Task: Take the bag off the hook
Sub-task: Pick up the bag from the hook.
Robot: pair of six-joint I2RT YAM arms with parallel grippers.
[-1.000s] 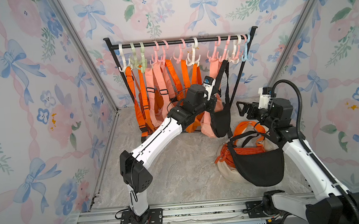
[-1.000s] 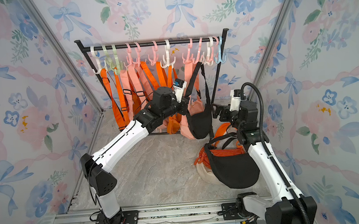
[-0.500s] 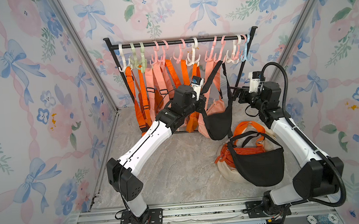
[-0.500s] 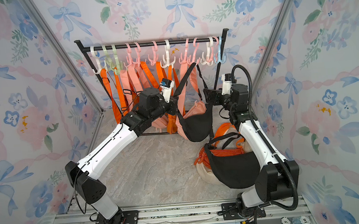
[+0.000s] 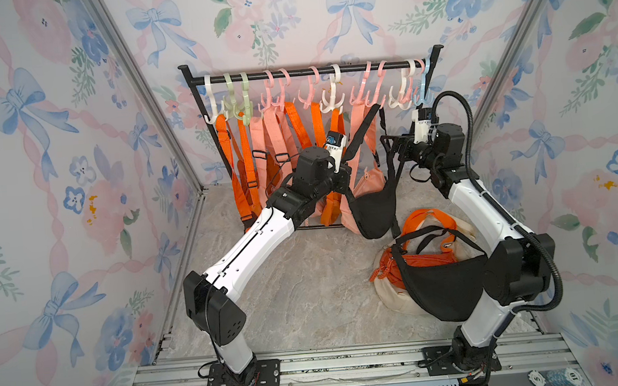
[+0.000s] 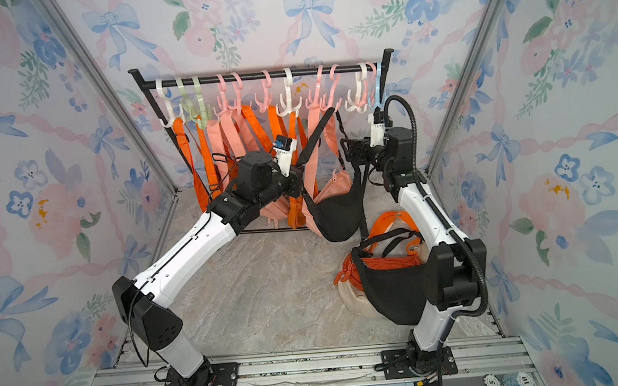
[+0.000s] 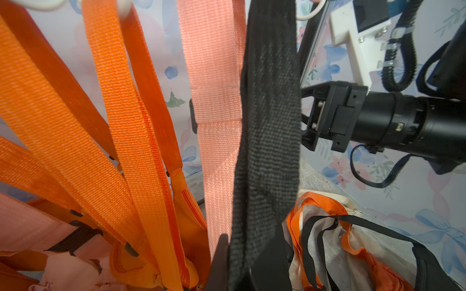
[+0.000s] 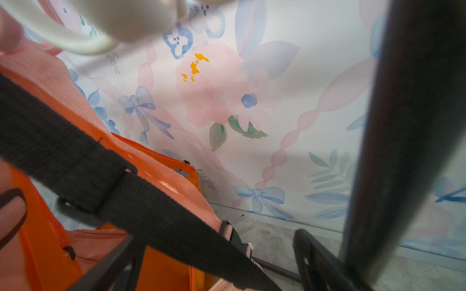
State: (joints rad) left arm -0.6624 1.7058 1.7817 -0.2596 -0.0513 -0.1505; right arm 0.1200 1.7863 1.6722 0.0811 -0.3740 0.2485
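A black bag [image 5: 374,211] hangs low in front of the rack, and its black strap [image 5: 361,131] runs up to a pink hook [image 5: 367,93] on the rail. My left gripper [image 5: 344,171] is shut on that strap partway down; in the left wrist view the webbing [image 7: 267,131] sits pinched in the left gripper [image 7: 243,267]. To the right of the bag, my right gripper [image 5: 387,148] is open at the strap's other run. In the right wrist view the black strap [image 8: 141,196] crosses between the open jaws of the right gripper [image 8: 216,262].
Orange and pink bags [image 5: 278,158] hang from other hooks along the black rail [image 5: 309,71]. A pile of bags, topped by a black one [image 5: 447,288], lies on the floor by my right arm's base. The rack's right post [image 8: 403,141] stands close beside my right gripper.
My left gripper has pulled the black strap leftward, swinging the bag with it. My right arm has risen and moved back toward the rack, and its jaws now stand around the strap.
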